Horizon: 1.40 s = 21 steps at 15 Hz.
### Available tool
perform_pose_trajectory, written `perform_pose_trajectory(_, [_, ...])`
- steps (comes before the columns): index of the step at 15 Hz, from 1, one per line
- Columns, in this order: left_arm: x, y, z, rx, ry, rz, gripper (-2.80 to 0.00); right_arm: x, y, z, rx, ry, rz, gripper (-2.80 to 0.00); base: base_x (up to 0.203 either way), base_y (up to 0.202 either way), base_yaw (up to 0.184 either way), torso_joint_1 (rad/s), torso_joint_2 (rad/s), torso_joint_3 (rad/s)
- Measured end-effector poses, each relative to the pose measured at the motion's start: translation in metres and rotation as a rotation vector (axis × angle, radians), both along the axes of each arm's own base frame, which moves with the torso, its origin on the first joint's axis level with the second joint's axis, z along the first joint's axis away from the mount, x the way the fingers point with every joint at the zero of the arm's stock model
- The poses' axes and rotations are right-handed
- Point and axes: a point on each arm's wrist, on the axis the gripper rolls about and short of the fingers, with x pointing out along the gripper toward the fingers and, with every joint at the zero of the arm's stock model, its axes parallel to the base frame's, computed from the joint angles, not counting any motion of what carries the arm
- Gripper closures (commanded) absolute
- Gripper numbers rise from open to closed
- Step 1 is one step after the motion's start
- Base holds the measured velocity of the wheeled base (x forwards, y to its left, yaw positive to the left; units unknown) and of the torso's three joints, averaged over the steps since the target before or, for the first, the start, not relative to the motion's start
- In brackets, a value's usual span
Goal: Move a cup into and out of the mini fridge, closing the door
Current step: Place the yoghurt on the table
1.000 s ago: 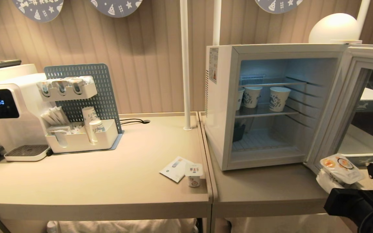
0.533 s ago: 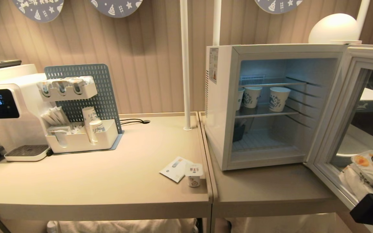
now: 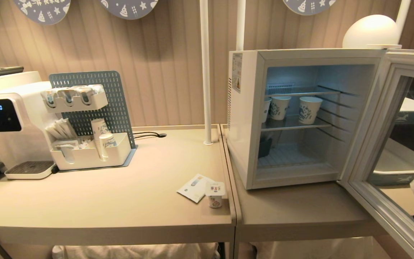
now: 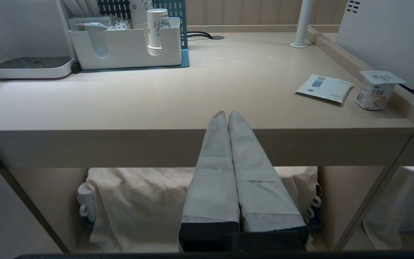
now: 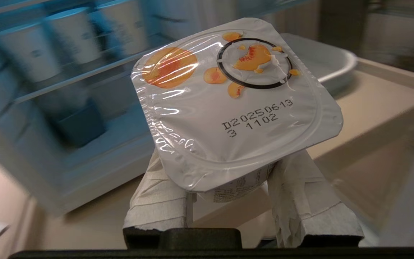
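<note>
White mini fridge (image 3: 241, 144) on counter, door (image 3: 394, 151) wide open, peach-lidded cup (image 5: 232, 108) tilted, gripped

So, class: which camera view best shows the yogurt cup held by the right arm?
The right wrist view: the yogurt cup fills it, lid facing the camera, between the fingers. The head view catches only a sliver at its right edge; the left wrist view shows none of it.
</note>
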Motion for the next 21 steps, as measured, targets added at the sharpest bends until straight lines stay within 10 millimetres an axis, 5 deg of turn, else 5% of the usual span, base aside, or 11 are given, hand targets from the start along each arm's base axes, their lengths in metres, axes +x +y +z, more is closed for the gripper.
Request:
perform_pose_trajectory(7, [0.000,0.000,0.000,0.001,0.000,0.000,0.00,-0.021,-0.007,0.008,0.017,-0.030,0.103,0.00,0.000,0.000,0.000,0.000,0.00,0.000])
perform_pose_trajectory(14, [0.000,0.000,0.000,0.001,0.000,0.000,0.00,-0.029,-0.034,0.010,-0.038,-0.017,-0.152,0.00,0.000,0.000,0.000,0.000,0.00,0.000])
perform_pose_trajectory(21, [0.000,0.000,0.000,0.001,0.000,0.000,0.00,-0.041,-0.040,0.006,-0.040,0.001,-0.158,0.00,0.000,0.000,0.000,0.000,0.00,0.000])
